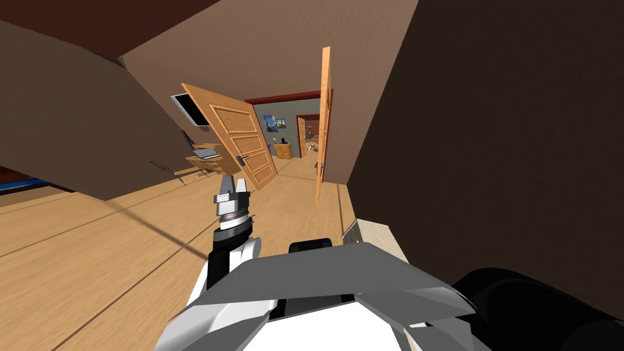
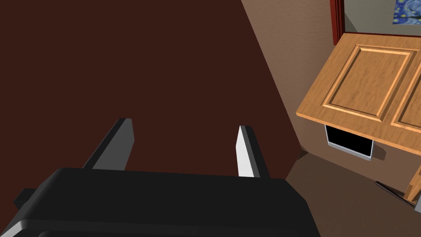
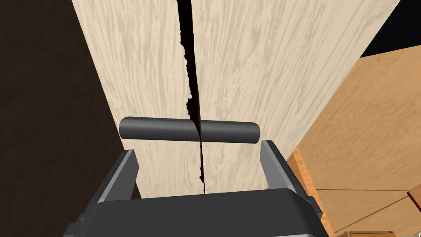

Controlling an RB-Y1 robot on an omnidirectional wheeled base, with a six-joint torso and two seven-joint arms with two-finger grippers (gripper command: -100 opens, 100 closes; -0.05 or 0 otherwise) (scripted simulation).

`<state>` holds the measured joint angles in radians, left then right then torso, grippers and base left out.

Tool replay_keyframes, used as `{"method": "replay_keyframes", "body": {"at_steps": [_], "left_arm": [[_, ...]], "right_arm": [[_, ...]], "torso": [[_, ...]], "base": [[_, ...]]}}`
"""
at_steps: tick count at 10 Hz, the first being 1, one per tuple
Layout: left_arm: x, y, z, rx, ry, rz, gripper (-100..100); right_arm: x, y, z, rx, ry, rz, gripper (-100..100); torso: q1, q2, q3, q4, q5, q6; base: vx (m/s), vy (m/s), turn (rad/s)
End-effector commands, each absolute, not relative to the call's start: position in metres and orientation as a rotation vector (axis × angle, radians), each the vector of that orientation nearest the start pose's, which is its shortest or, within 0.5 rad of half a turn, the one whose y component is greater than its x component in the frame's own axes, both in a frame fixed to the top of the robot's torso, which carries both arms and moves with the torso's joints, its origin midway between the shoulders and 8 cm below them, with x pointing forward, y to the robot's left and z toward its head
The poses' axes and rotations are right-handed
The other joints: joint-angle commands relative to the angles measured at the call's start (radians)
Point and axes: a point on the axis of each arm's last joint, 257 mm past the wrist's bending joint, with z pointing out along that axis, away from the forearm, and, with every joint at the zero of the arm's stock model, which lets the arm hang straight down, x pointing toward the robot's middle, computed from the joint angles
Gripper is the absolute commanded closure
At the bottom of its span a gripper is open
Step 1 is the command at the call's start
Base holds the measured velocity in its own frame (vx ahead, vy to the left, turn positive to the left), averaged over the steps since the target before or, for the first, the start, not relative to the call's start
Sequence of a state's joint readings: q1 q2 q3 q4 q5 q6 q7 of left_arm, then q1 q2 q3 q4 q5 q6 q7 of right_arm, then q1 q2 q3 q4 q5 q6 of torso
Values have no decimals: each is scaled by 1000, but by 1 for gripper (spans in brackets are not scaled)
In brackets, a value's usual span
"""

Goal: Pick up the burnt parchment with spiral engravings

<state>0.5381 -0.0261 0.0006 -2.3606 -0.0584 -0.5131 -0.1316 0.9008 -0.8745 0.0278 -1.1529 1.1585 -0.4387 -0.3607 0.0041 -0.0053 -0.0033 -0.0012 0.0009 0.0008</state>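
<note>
Black thin ragged strip (image 3: 193, 88), maybe the burnt parchment, stands ungrabbed in front of the pale wood-grain board (image 3: 255, 61) between the right gripper (image 3: 198, 147)'s spread fingers; the left gripper (image 1: 234, 183) gapes empty.

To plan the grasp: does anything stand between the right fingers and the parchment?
Nothing visible does. A thin jagged black sheet, likely the parchment edge-on, runs between the open right fingers, in front of a dark handle.
</note>
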Motion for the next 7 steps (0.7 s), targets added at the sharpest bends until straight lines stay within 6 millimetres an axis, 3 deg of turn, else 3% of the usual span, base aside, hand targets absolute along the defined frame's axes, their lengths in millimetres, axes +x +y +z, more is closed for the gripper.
{"method": "replay_keyframes", "body": {"at_steps": [1,4,5,6,7], "left_arm": [[323,275,50,-544,613,-1138,0],[323,275,50,-544,613,-1138,0],[323,275,50,-544,613,-1138,0],[323,275,50,-544,613,-1138,0],[323,275,50,-544,613,-1138,0]], "right_arm": [[-71,-577,-496,300,2896,-96,-100],[-109,-570,-502,332,2960,-95,-100],[-103,-572,-498,327,2949,-97,-100],[-104,-572,-499,328,2951,-96,0],[-113,-565,-506,325,2972,-68,-100]], "torso": [[0,0,0,0,0,0],[0,4,2,1,0,0],[0,4,2,1,0,0],[0,5,3,1,0,0],[-1,6,3,1,0,0]], "base": [[57,1,34],[42,6,69],[19,3,6],[0,0,0],[-15,13,144]]}}
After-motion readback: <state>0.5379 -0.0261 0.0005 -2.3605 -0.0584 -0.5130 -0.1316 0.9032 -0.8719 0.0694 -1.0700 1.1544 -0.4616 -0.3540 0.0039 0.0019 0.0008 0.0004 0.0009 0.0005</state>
